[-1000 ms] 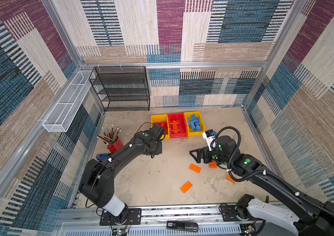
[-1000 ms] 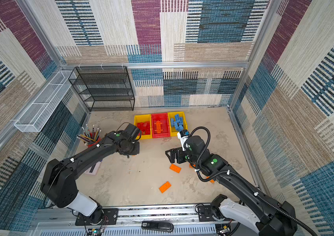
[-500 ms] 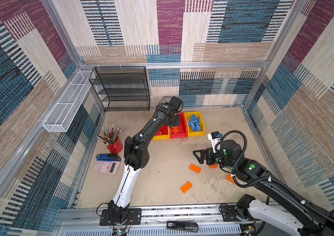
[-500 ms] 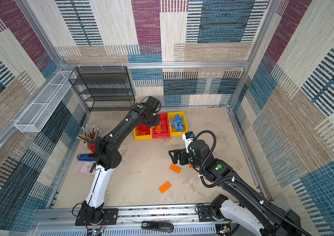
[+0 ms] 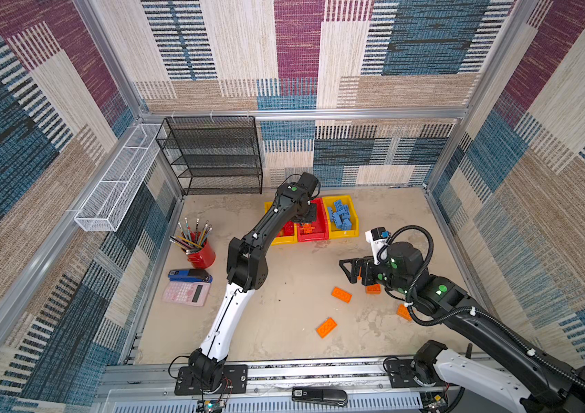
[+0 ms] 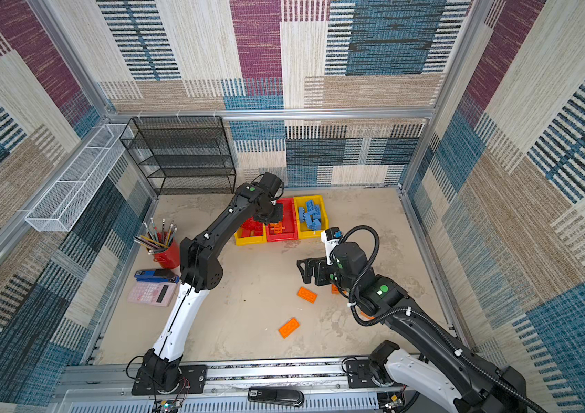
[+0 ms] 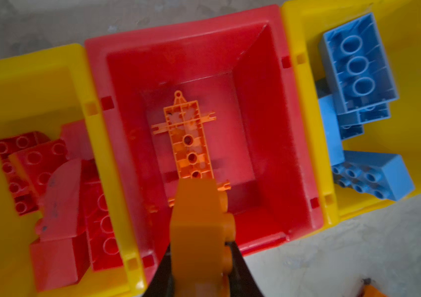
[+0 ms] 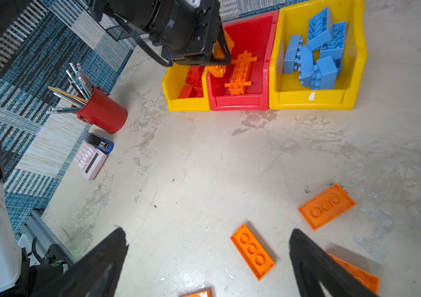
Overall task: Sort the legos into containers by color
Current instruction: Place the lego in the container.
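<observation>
Left jaws grip orange brick point(image 7: 199, 231) over red bin point(image 7: 258, 77) | right jaws wide | holed plate point(image 7: 188, 138) beneath

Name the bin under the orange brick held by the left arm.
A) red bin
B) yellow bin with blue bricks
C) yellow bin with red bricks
A: in the left wrist view the orange brick between the left fingers hangs over the red bin, above the orange holed plate lying in it.
</observation>
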`<action>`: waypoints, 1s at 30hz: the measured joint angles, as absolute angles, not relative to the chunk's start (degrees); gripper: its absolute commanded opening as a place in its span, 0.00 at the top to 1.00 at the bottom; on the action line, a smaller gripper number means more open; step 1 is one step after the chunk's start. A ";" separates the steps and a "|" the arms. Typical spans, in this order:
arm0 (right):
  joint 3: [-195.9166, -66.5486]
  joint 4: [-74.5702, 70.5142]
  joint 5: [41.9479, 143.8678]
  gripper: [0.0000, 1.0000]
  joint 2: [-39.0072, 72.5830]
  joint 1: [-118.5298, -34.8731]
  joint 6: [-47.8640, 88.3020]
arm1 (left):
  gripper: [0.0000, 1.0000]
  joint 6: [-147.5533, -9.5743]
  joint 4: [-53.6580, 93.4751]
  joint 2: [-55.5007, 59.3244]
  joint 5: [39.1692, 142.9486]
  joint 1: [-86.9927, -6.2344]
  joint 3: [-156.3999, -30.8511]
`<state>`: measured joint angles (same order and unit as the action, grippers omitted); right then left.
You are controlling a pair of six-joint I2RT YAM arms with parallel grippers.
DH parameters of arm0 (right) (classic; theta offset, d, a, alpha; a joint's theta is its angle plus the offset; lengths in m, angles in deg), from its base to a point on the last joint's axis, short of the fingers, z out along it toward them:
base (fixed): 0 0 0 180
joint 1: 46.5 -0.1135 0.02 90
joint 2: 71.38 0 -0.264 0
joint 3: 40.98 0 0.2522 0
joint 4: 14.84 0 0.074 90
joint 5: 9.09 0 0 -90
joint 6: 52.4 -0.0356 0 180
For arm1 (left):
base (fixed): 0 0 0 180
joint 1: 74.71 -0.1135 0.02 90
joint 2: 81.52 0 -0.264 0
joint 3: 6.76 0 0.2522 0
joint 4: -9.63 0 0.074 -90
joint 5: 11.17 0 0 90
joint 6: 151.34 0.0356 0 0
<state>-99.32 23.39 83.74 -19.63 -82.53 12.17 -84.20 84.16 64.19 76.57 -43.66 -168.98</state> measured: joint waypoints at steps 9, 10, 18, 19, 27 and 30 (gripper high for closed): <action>-100.06 24.55 83.24 0.01 -20.22 -82.53 11.50 | 0.22 -84.37 80.14 65.46 78.88 -43.88 -169.88; -100.11 24.70 83.13 0.01 -20.29 -82.53 11.30 | 0.17 -84.37 79.42 65.18 79.21 -43.88 -169.55; -99.98 25.84 82.89 0.01 -20.07 -82.51 10.64 | 0.07 -84.30 72.84 55.49 81.29 -43.40 -157.60; -99.93 25.84 83.06 0.01 -19.78 -82.49 10.64 | 0.07 -84.26 72.32 53.81 81.73 -43.31 -155.96; -98.01 25.58 86.19 0.10 -13.69 -82.53 10.23 | 0.03 -84.50 61.89 31.65 81.62 -42.00 -127.22; -97.02 24.92 87.19 0.12 -10.63 -82.53 10.01 | 0.01 -85.64 56.93 20.28 80.85 -41.87 -112.72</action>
